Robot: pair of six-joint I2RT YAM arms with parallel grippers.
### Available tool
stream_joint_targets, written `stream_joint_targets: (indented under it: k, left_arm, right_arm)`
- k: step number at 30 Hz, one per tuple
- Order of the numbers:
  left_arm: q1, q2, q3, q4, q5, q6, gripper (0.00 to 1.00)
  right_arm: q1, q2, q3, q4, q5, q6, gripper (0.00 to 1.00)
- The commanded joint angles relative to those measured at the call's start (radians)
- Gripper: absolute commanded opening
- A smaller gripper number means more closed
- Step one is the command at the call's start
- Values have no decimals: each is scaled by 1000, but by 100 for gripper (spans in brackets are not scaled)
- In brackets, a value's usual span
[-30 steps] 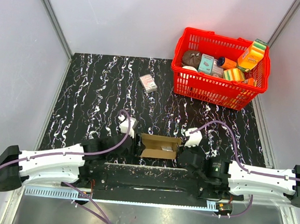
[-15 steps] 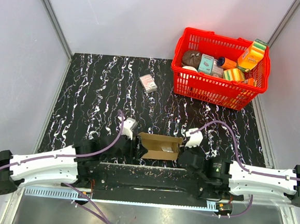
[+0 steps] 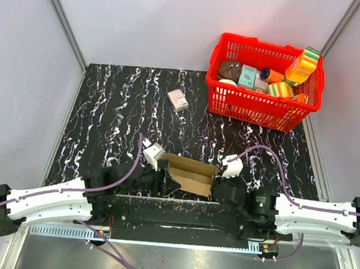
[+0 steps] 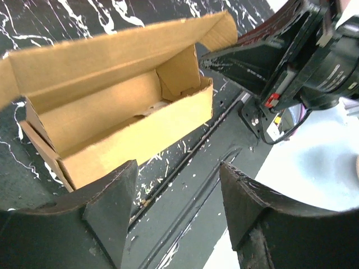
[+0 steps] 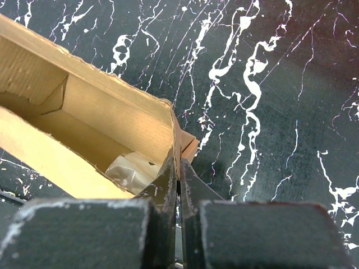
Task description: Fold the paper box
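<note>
The paper box (image 3: 190,176) lies at the near edge of the surface (image 3: 119,111), between my two arms and turned a little askew. It stands as an open trough with its long lid flap (image 4: 112,50) raised and not yet closed.

My right fingers (image 5: 193,188) are pinched together on the thin end wall at one corner of the box; my left fingers (image 4: 109,202) are spread wide and hold nothing, with the near long wall just ahead of them.

I judge the box to be very light; it is plain brown cardboard, stiff across each panel but ready to hinge at every crease. The matte face should give decent grip, so slipping out of a pinch worries me less than the whole box sliding on the surface when pushed from one side only. A hard squeeze on a wall could dent it or pull a tucked tab loose.

A pale crumpled thing (image 5: 126,168) lies inside; I cannot tell what it is, and it probably adds little weight.

For the next hold I would use the right pinch as the anchor; I would take the lid flap near the middle of its free edge, not at a corner, so that it folds along its crease rather than twisting.
</note>
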Motion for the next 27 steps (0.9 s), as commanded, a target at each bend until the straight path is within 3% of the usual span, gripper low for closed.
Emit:
stream_joint_targets:
  k: [1,8,19,27]
  left_arm:
    - [-7,-5,-15,63,70,24,64]
    - [-8,-91,8,110,145,55,65]
    - [-8,-212,-8,91,79,44,65]
    - [-8,-270,-32,57,44,38,65]
  right_arm:
    - [21,-12,40,2,39,17,4]
    - [54,-13,32,21,62,-9,4]
    - [169,2,38,105,178,-149,6]
    - [218,56,-20,363,268,-353,6]
